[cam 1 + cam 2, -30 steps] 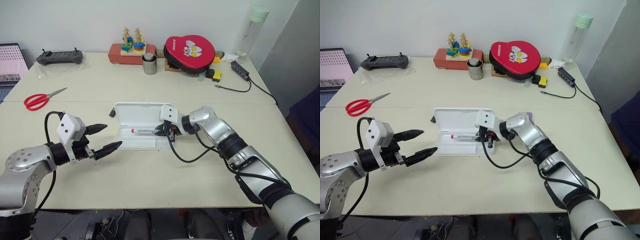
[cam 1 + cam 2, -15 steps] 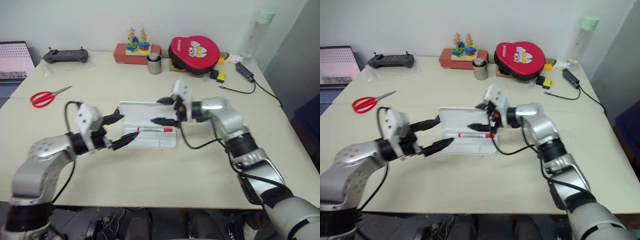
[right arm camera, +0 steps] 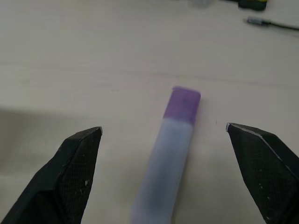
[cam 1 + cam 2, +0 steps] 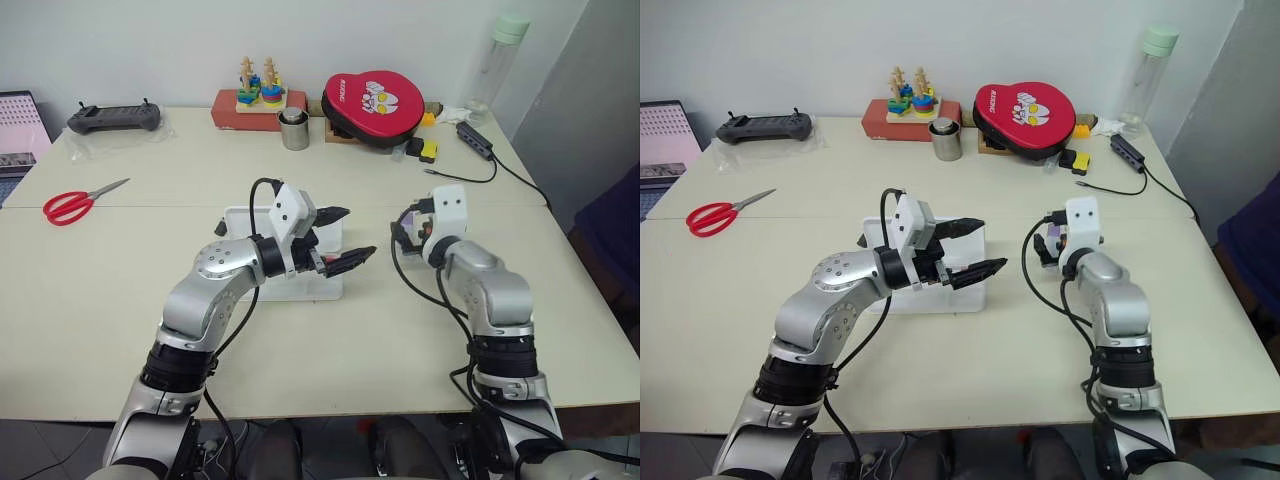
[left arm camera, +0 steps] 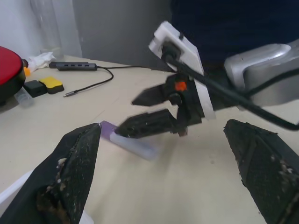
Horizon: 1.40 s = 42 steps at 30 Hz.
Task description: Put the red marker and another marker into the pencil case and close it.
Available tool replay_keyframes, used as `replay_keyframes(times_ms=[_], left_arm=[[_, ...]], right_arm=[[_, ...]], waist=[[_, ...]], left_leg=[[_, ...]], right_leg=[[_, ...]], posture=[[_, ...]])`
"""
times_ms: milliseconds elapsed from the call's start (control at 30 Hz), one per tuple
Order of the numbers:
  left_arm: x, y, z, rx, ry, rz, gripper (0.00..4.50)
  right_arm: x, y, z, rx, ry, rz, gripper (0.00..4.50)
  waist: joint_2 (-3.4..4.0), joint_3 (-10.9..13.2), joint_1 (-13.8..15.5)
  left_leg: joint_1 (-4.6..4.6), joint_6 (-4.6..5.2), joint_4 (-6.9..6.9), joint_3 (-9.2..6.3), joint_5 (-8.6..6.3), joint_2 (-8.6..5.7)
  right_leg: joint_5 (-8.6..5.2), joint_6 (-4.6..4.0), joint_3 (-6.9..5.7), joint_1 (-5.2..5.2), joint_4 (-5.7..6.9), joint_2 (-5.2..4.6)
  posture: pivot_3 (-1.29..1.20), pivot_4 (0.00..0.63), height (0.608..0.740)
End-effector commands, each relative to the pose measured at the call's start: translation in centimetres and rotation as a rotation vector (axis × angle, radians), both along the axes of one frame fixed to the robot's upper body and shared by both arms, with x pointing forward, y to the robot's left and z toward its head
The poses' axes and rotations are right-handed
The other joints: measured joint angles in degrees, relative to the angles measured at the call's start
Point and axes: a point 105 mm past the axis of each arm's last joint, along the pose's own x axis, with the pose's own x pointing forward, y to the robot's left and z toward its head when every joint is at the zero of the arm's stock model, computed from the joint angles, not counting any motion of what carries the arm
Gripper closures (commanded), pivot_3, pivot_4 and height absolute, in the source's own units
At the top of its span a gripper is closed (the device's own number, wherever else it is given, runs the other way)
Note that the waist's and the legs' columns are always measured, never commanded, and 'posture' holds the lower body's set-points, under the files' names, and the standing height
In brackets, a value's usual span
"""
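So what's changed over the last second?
The right tool let go of the red marker in the pencil case, swung right, and now straddles the lavender marker, open. The left tool moved right over the case, open. Scissors unchanged.

- The lavender marker (image 3: 168,163) looks like smooth, slightly translucent plastic with a matt purple cap.
- The pencil case (image 4: 325,290) is white hard plastic, faintly glossy.
- The table (image 4: 300,350) is matt cream laminate.
- Behind the case, a metal cup (image 4: 294,130) has a brushed sheen.
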Motion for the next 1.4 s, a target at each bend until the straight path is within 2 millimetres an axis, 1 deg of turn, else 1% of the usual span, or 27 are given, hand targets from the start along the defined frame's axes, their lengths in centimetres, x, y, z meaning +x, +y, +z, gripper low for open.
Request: replay_keyframes(times_ms=[33, 167, 233, 267, 367, 567, 667, 700, 767, 833, 900, 967, 1000, 1033, 1067, 1100, 1167, 1233, 1300, 1400], left_arm=[[0.6, -0.1, 1.3, -0.011, -0.065, 0.006, 0.0], [0.9, -0.7, 1.7, -0.032, -0.081, 0.005, 0.0], [1.0, -1.0, 1.9, -0.045, -0.088, 0.006, 0.0], [1.1, -1.1, 2.1, -0.048, -0.093, 0.012, 0.0], [1.3, -1.2, 2.2, -0.056, -0.101, 0.026, 0.0], [1.2, -1.4, 2.5, -0.057, -0.129, 0.022, 0.0], [1.3, -1.1, 2.7, -0.058, -0.139, 0.027, 0.0], [1.3, -0.9, 2.8, -0.058, -0.14, 0.031, 0.0], [1.4, -0.5, 2.9, -0.059, -0.145, 0.04, 0.0], [1.4, 0.4, 3.2, -0.065, -0.155, 0.063, 0.0], [1.3, 2.4, 3.9, -0.076, -0.162, 0.113, 0.0], [0.8, 4.1, 4.4, -0.085, -0.158, 0.139, 0.0], [0.0, 5.7, 4.3, -0.077, -0.149, 0.159, 0.0], [-1.0, 7.2, 4.1, -0.07, -0.136, 0.176, 0.0], [-1.6, 8.2, 3.9, -0.062, -0.127, 0.186, 0.0], [-2.5, 9.6, 3.3, -0.033, -0.1, 0.205, 0.0], [-3.7, 11.5, 2.1, 0.02, -0.052, 0.246, 0.0], [-4.7, 13.8, 0.5, 0.087, -0.006, 0.32, 0.0], [-5.3, 15.6, -0.5, 0.122, 0.02, 0.381, 0.0], [-6.1, 17.5, -1.1, 0.121, 0.036, 0.462, 0.0]], right_arm=[[0.1, 0.0, -0.4, -0.005, 0.005, -0.036, 0.03], [0.1, -1.1, -2.6, -0.055, 0.069, -0.083, 0.03], [0.1, -1.6, -3.2, -0.07, 0.08, -0.1, 0.38], [0.1, -1.7, -3.2, -0.073, 0.08, -0.103, 0.47], [0.2, -1.8, -3.2, -0.07, 0.076, -0.109, 1.3], [0.4, -1.8, -3.0, -0.041, 0.07, -0.123, 2.7], [0.5, -2.0, -2.9, -0.022, 0.063, -0.138, 3.39], [0.6, -2.1, -2.6, 0.001, 0.048, -0.153, 3.4], [1.1, -2.6, -1.1, 0.028, -0.028, -0.176, 3.4], [1.6, -2.8, 1.8, 0.047, -0.16, -0.171, 3.4], [1.7, -1.5, 6.1, 0.109, -0.322, -0.056, 3.4], [1.2, -0.2, 9.3, 0.148, -0.442, 0.066, 3.4], [0.4, 1.5, 11.1, 0.195, -0.472, 0.223, 3.4], [-0.8, 3.5, 12.2, 0.209, -0.481, 0.398, 3.4], [-1.7, 4.7, 12.8, 0.213, -0.479, 0.52, 3.4], [-3.2, 6.6, 12.7, 0.165, -0.455, 0.686, 3.4], [-5.1, 8.8, 11.6, 0.066, -0.398, 0.887, 3.4], [-6.2, 11.0, 9.9, -0.03, -0.313, 1.049, 3.4], [-6.6, 13.1, 8.8, -0.089, -0.265, 1.145, 3.4], [-6.0, 15.8, 6.7, -0.201, -0.21, 1.209, 3.4]], waist=[[0.0, 0.0, 0.02], [0.0, 0.0, 0.12], [-0.02, -0.01, 0.36], [-0.02, -0.01, 0.4], [-0.02, -0.01, 0.48], [-0.02, -0.01, 0.81], [-0.02, -0.01, 0.82], [-0.02, -0.01, 0.82], [-0.02, -0.01, 0.82], [-0.01, -0.01, 0.8], [0.0, 0.01, 0.7], [0.05, 0.03, -0.11], [0.09, 0.06, -0.89], [0.12, 0.08, -1.24], [0.12, 0.07, -1.41], [0.12, 0.07, -1.85], [0.12, 0.07, -2.03], [0.09, 0.05, -2.04], [0.11, 0.07, -2.0], [0.11, 0.11, -1.46]], left_leg=[[-0.03, 0.0, 0.0, 0.0, 0.0, -0.01], [-0.05, 0.0, 0.0, -0.01, 0.0, -0.01], [-0.05, 0.0, 0.0, -0.02, 0.0, -0.01], [-0.03, 0.0, 0.0, -0.02, 0.0, -0.01], [0.01, 0.0, 0.02, -0.03, 0.0, -0.01], [0.01, 0.0, 0.05, -0.03, 0.0, -0.01], [0.01, 0.0, 0.06, -0.03, 0.0, -0.02], [0.01, 0.0, 0.06, -0.03, 0.0, -0.02], [0.01, 0.0, 0.06, -0.03, 0.0, -0.02], [0.0, 0.0, 0.06, -0.03, 0.0, -0.02], [-0.03, 0.0, 0.06, -0.01, 0.0, -0.02], [-0.05, 0.0, 0.04, 0.0, 0.0, -0.01], [-0.05, 0.0, 0.0, 0.02, 0.0, 0.01], [-0.04, 0.0, -0.04, 0.03, 0.0, 0.03], [-0.01, 0.01, -0.08, 0.09, -0.01, 0.05], [0.02, 0.01, -0.1, 0.04, -0.01, 0.05], [0.05, 0.02, -0.17, 0.03, -0.03, 0.09], [0.06, 0.03, -0.2, -0.09, -0.04, 0.1], [0.09, 0.03, -0.21, -0.06, -0.04, 0.09], [0.06, 0.03, -0.17, -0.06, -0.04, 0.09]], right_leg=[[0.0, 0.0, 0.0, -0.01, -0.01, 0.0], [0.0, 0.0, -0.03, 0.0, -0.03, -0.01], [0.0, 0.01, -0.05, 0.01, -0.04, -0.01], [0.0, 0.01, -0.04, 0.03, -0.04, -0.01], [0.02, 0.06, -0.04, 0.07, -0.03, -0.01], [0.04, 0.08, -0.04, 0.09, -0.03, -0.01], [0.04, 0.08, -0.03, 0.1, -0.03, -0.02], [0.04, 0.09, -0.04, 0.1, -0.03, -0.02], [0.04, 0.08, -0.04, 0.1, -0.03, -0.01], [0.04, 0.09, -0.03, 0.08, -0.04, -0.01], [0.04, 0.1, -0.01, 0.04, -0.05, -0.02], [0.04, 0.09, 0.0, -0.01, -0.04, -0.01], [0.04, 0.09, 0.03, -0.04, -0.05, 0.0], [0.04, 0.09, 0.06, -0.06, -0.02, 0.0], [0.04, 0.09, 0.11, -0.08, -0.06, 0.02], [0.01, 0.03, 0.05, -0.02, 0.0, 0.02], [-0.07, -0.11, 0.01, -0.02, -0.03, 0.04], [-0.16, -0.22, -0.16, 0.02, -0.05, 0.03], [-0.17, -0.23, -0.13, 0.02, -0.04, 0.01], [-0.18, -0.14, -0.14, -0.02, -0.06, -0.01]], posture=[[0.0, 0.15, 0.74], [0.0, 0.15, 0.74], [0.0, 0.15, 0.74], [0.0, 0.15, 0.74], [0.0, 0.15, 0.74], [0.0, 0.15, 0.74], [0.0, 0.15, 0.74], [0.0, 0.15, 0.74], [0.0, 0.15, 0.74], [0.0, 0.15, 0.74], [0.0, 0.15, 0.74], [0.0, 0.15, 0.74], [0.0, 0.15, 0.74], [0.0, 0.15, 0.74], [0.0, 0.15, 0.74], [0.0, 0.15, 0.74], [0.0, 0.15, 0.74], [0.0, 0.15, 0.74], [0.0, 0.15, 0.74], [0.0, 0.15, 0.74]])
